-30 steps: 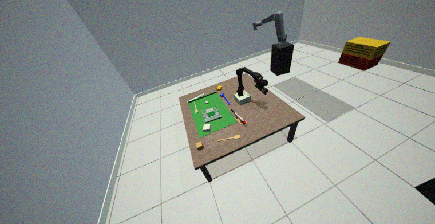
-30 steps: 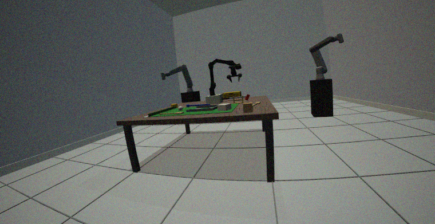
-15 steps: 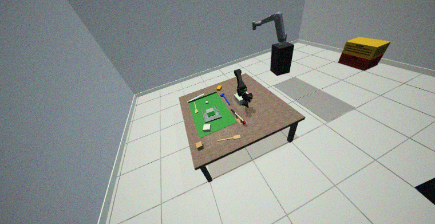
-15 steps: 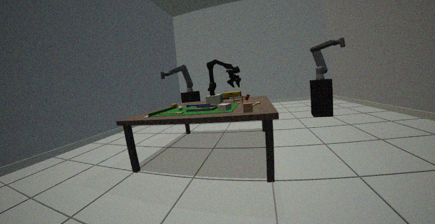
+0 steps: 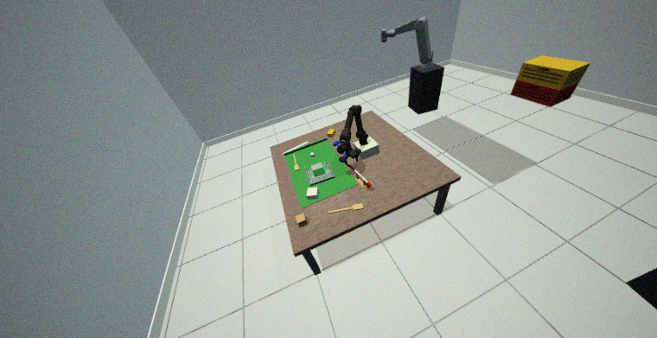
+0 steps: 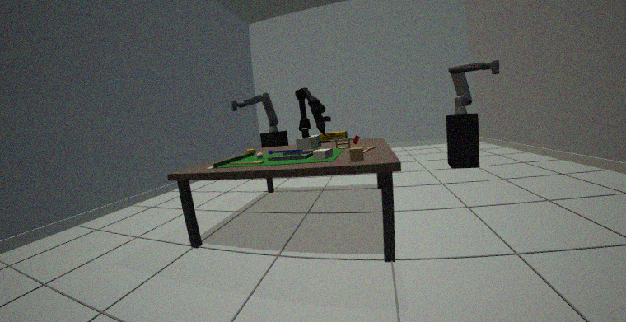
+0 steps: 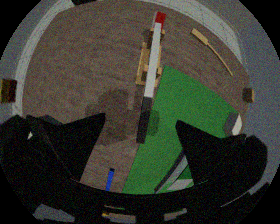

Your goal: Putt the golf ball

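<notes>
The red putter, with red head (image 5: 368, 183) (image 6: 356, 138) (image 7: 160, 19), white shaft (image 5: 361, 177) (image 7: 153, 65) and black grip (image 7: 143, 125), lies propped on a wooden stand (image 7: 141, 65) beside the green mat (image 5: 301, 179) (image 7: 191, 95). My gripper (image 5: 349, 158) (image 6: 324, 133) (image 7: 142, 120) is open and empty, above the black grip, which shows between its fingertips in the wrist view. The white golf ball (image 5: 312, 154) (image 6: 259, 155) rests on the mat. The raised green (image 5: 318, 171) stands inside a grey railed frame (image 5: 322, 181), partly hidden by a finger in the wrist view.
A blue stick-like tool (image 5: 335, 143) (image 6: 284, 151) (image 7: 110, 180) lies near the arm's white base (image 5: 369, 150). A white block (image 5: 312, 192) (image 6: 322, 153) sits on the mat. Wooden mallets (image 5: 357, 207) (image 5: 296, 167), a wooden cube (image 5: 300, 219) and a yellow block (image 5: 330, 131) lie around.
</notes>
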Robot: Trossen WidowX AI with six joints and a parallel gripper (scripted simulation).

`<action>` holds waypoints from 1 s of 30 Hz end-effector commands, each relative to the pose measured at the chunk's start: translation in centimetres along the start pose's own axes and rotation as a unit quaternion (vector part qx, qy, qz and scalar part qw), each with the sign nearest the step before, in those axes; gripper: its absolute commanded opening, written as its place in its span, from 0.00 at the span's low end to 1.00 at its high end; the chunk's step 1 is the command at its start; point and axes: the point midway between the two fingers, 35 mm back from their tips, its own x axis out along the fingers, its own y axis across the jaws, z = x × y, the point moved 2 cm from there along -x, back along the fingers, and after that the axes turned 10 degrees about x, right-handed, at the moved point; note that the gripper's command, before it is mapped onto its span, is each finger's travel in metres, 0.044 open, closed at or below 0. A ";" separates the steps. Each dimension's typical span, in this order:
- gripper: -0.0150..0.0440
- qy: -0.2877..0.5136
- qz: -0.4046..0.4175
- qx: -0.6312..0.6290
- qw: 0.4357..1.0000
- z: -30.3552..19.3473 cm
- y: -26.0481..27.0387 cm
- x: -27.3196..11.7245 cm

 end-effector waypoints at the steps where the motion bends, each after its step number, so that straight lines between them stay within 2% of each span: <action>1: 1.00 0.005 -0.005 0.024 1.000 -1.0 -0.8 0.4; 16: 1.00 0.005 -0.005 0.024 1.000 -1.7 -1.0 2.8; 21: 1.00 0.005 -0.005 0.024 1.000 -2.3 -1.0 4.8; 30: 1.00 0.005 -0.005 0.024 1.000 -2.4 -1.1 5.2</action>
